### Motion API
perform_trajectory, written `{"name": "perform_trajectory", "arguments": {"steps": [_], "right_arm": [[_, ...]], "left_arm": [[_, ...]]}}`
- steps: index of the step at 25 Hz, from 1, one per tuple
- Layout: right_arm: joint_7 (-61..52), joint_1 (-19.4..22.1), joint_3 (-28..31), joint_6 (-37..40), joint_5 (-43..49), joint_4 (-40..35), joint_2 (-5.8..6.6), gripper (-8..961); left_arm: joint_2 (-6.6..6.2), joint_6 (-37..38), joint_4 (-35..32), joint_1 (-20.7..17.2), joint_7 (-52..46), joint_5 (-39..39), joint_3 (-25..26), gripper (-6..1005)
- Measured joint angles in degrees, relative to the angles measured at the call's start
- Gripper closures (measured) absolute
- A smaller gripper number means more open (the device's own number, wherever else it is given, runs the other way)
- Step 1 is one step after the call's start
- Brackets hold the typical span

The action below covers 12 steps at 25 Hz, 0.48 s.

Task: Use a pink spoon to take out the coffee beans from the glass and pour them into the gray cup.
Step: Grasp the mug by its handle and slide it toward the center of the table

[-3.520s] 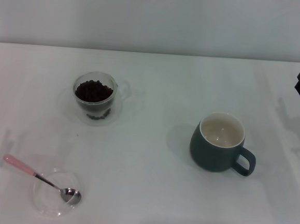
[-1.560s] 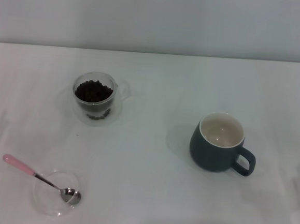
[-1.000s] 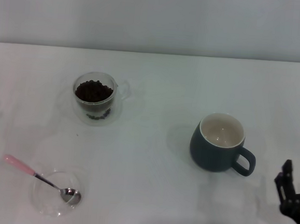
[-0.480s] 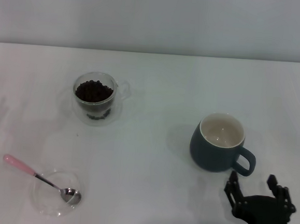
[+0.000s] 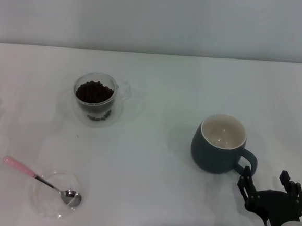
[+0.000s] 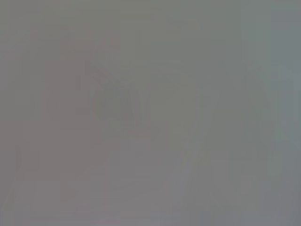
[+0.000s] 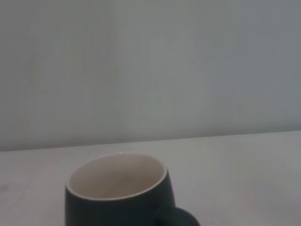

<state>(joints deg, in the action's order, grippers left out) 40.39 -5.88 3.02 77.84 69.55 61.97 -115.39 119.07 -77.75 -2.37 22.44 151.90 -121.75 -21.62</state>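
While its fingers spread, the right tool (image 5: 273, 181) sits just beside the gray cup (image 5: 219, 144).

Head camera looking forward and down across the table (image 5: 149, 196), right wrist camera sitting low, facing the gray cup (image 7: 120, 193) close up — a cup (image 5: 219, 144) both views are sharing — left wrist camera showing only blank gray.

Right pincer (image 5: 271, 181) low at the near right, fingers spread apart
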Motion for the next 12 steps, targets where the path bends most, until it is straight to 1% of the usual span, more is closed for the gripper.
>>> {"name": "perform_trajectory", "arguments": {"steps": [8, 12], "right_arm": [[-0.05, -0.79, 0.91, -0.33, 0.22, -0.47, 0.08, 130], [-0.05, -1.12, 1.6, -1.76, 0.4, -0.63, 0.09, 132]], "left_arm": [[-0.03, -0.18, 0.0, -0.25, -0.11, -1.37, 0.1, 122], [-0.05, -0.26, -0.05, -0.37, -0.12, -1.38, 0.1, 122]]}}
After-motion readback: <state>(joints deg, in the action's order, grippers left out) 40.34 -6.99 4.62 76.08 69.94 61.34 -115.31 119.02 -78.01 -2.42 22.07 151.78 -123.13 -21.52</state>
